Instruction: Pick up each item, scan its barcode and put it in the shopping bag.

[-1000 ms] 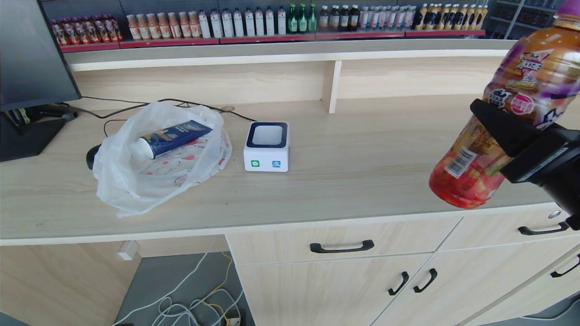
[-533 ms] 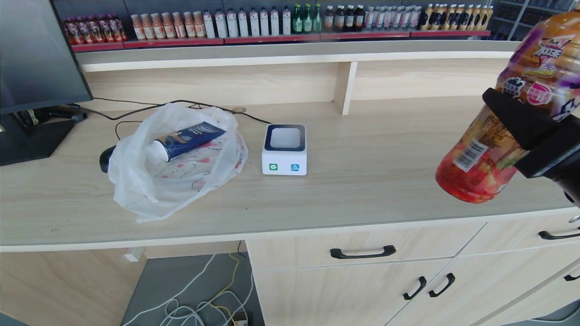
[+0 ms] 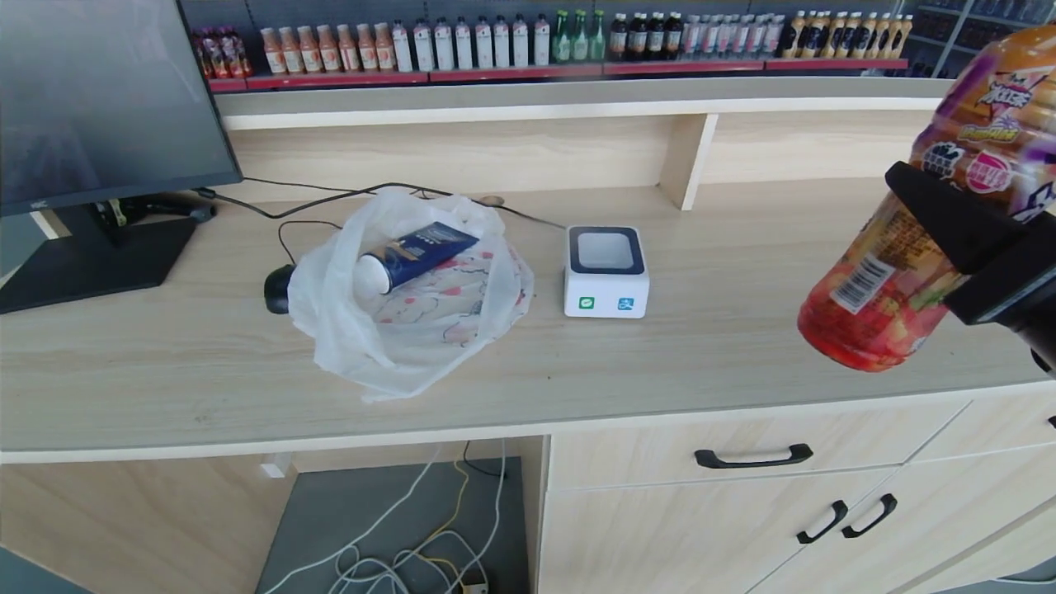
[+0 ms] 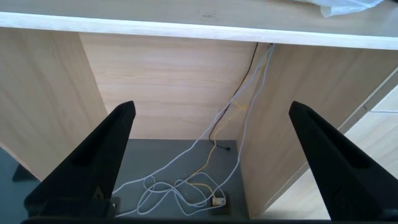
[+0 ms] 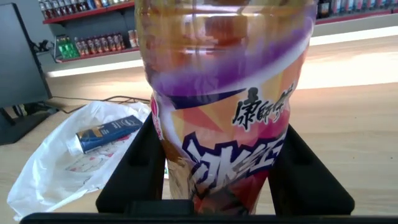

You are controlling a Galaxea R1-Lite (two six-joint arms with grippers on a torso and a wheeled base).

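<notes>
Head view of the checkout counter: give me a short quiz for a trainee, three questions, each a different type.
1. True or false: the right gripper holds the bottle in the air, off the counter.
2. What lies in the bag? A: a blue tube. B: a can. C: an apple.
3. Fill in: the scanner stands on the bag's ____ side, by the robot's own left and right.

Key: 1 true; 2 A; 3 right.
</notes>
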